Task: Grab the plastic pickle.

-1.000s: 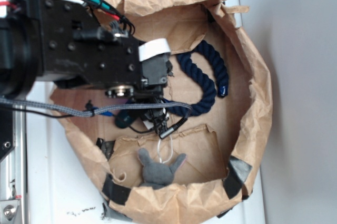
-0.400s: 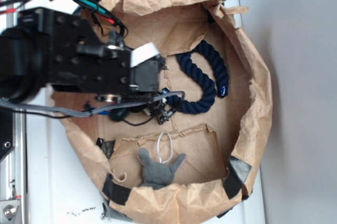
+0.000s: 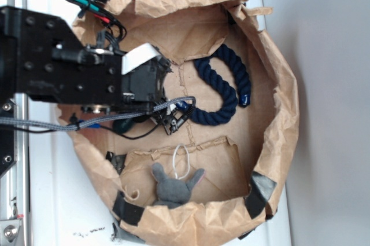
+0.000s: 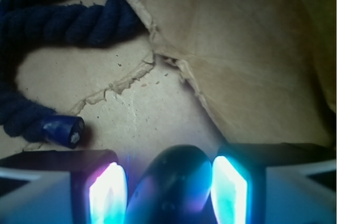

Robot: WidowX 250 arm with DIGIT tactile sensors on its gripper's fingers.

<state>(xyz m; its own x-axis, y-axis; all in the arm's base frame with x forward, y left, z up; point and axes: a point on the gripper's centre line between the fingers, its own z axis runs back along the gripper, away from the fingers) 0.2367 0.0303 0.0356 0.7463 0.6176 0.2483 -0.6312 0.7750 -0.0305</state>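
Observation:
The plastic pickle (image 4: pixel 171 184) is dark, smooth and glossy, and sits between my gripper's (image 4: pixel 168 182) two glowing pads in the wrist view, its rounded end poking out in front. The jaws are closed against its sides. In the exterior view only a dark green bit of the pickle (image 3: pixel 122 124) shows under the black arm at the left of the paper-lined basin, where my gripper (image 3: pixel 129 120) is mostly hidden by the arm and cables.
A navy twisted rope (image 3: pixel 228 78) curves across the basin's middle, its taped end (image 4: pixel 63 130) just right of the jaws. A grey plush mouse (image 3: pixel 170 187) lies at the front. Crumpled brown paper walls (image 3: pixel 283 113) ring everything.
The arm has moved left, away from the rope, and the pickle has moved with it between the jaws. The rope and the mouse have not moved.

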